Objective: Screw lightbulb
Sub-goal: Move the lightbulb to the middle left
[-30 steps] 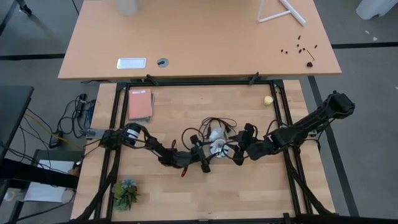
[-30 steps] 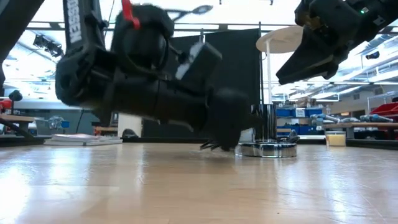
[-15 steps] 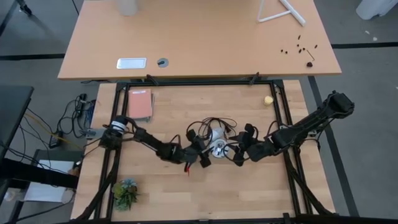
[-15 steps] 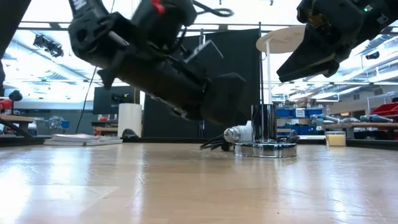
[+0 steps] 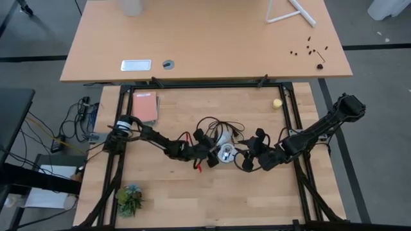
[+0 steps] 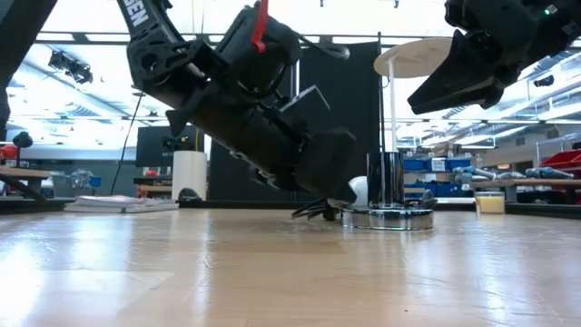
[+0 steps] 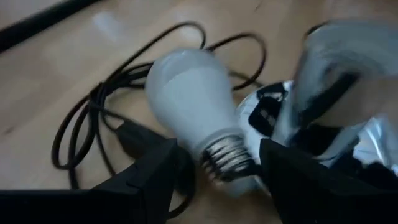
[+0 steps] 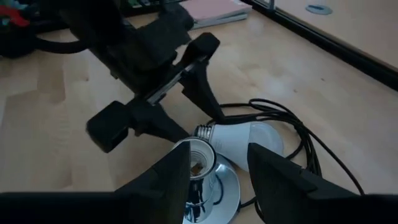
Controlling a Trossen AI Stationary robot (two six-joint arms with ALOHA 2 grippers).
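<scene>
The lightbulb (image 7: 189,106) lies on its side on the bench (image 5: 257,199), on the black cord (image 7: 81,124), its screw base just beside the silver socket (image 8: 198,163). The left hand (image 7: 214,177) straddles that base with fingers spread, not yet gripping, likely to lift it. The right hand (image 8: 214,171) hovers partly open above and to the right of the socket, holding nothing, probably to steady it.

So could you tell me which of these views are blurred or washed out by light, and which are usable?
Left wrist view: soft throughout, the silver socket smeared, though the lightbulb reads clearly. Low view: bright ceiling lights backlight the arms into near silhouettes, with sheen on the table. Right wrist view: fairly sharp, reflections on the socket's base. High view: evenly lit, no strong shadows.
</scene>
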